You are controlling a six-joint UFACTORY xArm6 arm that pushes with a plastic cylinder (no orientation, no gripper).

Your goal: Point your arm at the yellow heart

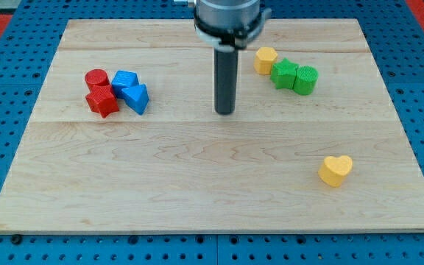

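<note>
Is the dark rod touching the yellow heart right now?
No. My tip rests on bare board near the middle, while the yellow heart lies apart from it, toward the view's bottom right.

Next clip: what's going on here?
A single arm with a rod is working over a wooden board. My tip sits near the board's middle, touching no block. The yellow heart lies apart toward the view's bottom right. Red and blue blocks cluster at the view's left; a yellow block and two green ones at top right.
</note>
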